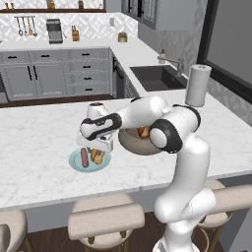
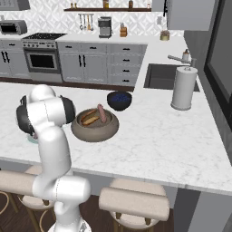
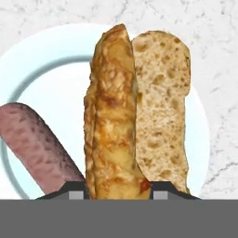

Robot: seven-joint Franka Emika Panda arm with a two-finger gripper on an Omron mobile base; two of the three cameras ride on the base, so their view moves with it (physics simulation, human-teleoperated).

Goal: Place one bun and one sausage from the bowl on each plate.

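Gripper [image 3: 118,193] closed on bun [image 3: 116,116], long axis along fingers, over blue plate [image 3: 56,65]; sausage [image 3: 39,146] lies beside.

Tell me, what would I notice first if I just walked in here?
Probably the big white robot arm bending low over the marble counter, its pincer closed around a golden bun just above a pale blue plate. A sausage already lies on that plate. Nearby, a speckled stone bowl holds another bun and sausage.
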